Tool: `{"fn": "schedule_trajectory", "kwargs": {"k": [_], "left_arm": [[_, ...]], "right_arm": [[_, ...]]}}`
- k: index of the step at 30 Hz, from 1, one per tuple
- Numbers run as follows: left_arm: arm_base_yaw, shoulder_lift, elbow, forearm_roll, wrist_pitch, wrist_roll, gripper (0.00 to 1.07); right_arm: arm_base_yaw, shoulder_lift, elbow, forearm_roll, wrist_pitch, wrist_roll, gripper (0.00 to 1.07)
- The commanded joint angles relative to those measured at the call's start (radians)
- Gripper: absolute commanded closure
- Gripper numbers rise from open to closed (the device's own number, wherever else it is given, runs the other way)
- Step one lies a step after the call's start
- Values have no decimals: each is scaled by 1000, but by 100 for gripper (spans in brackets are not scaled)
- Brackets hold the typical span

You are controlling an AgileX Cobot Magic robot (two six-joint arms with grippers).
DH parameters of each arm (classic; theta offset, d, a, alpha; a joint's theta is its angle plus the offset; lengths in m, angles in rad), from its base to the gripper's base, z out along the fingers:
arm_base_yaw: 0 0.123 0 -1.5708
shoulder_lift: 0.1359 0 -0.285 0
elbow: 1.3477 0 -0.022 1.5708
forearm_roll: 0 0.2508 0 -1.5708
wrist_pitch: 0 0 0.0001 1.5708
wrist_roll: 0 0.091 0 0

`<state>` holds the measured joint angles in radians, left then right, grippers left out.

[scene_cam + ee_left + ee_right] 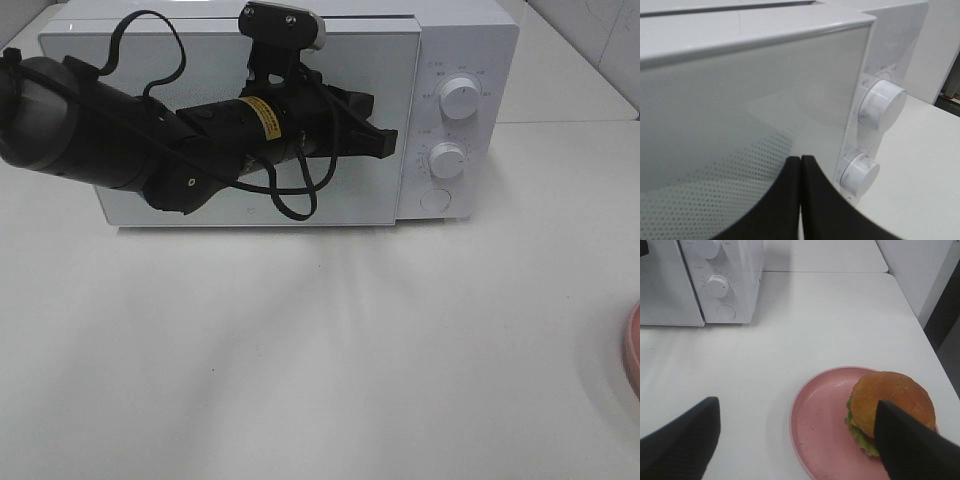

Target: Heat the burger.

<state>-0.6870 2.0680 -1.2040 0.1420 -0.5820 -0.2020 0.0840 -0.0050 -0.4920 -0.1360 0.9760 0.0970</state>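
The burger (890, 399), with a golden-brown bun and green lettuce at its edge, sits on the pink plate (820, 422) in the right wrist view. My right gripper (797, 405) hovers open above it, and one finger (905, 445) overlaps the burger's near side. In the exterior view the burger is out of frame. The white microwave (360, 200) stands at the back with its door slightly ajar. My left gripper (388, 143) is shut and empty, its fingertips (790, 180) close to the door's right edge, beside the two knobs.
The microwave's upper knob (883, 105) and lower knob (860, 174) sit on its right panel, with a round button (436, 199) below them. A sliver of the pink plate (632, 350) shows at the table's right edge. The left arm spans the door front.
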Motion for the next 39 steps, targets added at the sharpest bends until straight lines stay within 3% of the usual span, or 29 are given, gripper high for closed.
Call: {"fn": "schedule_trajectory", "kwargs": {"k": [1, 2, 3, 4, 5, 7, 16, 24, 27, 29, 30, 31, 32, 33, 34, 39], "left_arm": [[28, 7, -27, -142, -10, 17, 107], [29, 7, -27, -176, -19, 56, 107], [29, 7, -27, -176, -19, 56, 107], [29, 7, -27, -214, -28, 104, 107], [29, 7, -27, -214, -28, 104, 107], [29, 7, -27, -271, -38, 155, 107], [-6, -24, -27, -255, 46, 158, 107], [-105, -116, -24, -245, 318, 156, 107], [-139, -152, -19, -249, 440, 155, 102], [-178, -190, -19, -248, 576, 156, 79], [-178, -190, -19, -248, 576, 156, 79], [-198, -209, -19, -246, 652, 155, 52], [-198, -209, -19, -246, 652, 155, 52], [-219, -220, -19, -247, 718, 155, 21], [-226, -225, -19, -247, 760, 155, 7], [-234, -229, -19, -269, 969, 151, 7]], "right_arm": [[-6, -34, 1, -2, -13, 4, 31], [-6, -34, 1, -2, -13, 4, 31], [-6, -34, 1, -2, -13, 4, 31], [-6, -34, 1, -2, -13, 4, 31], [-6, -34, 1, -2, -13, 4, 31], [-6, -34, 1, -2, -13, 4, 31], [-6, -34, 1, -2, -13, 4, 31], [-6, -34, 1, -2, -13, 4, 31], [-6, -34, 1, -2, -13, 4, 31], [-6, -34, 1, -2, -13, 4, 31], [-6, -34, 1, -2, -13, 4, 31], [-6, -34, 1, -2, -13, 4, 31], [-6, -34, 1, -2, -13, 4, 31], [-6, -34, 1, -2, -13, 4, 31], [-6, -34, 1, -2, -13, 4, 31], [-6, -34, 1, -2, -13, 4, 31]]}}
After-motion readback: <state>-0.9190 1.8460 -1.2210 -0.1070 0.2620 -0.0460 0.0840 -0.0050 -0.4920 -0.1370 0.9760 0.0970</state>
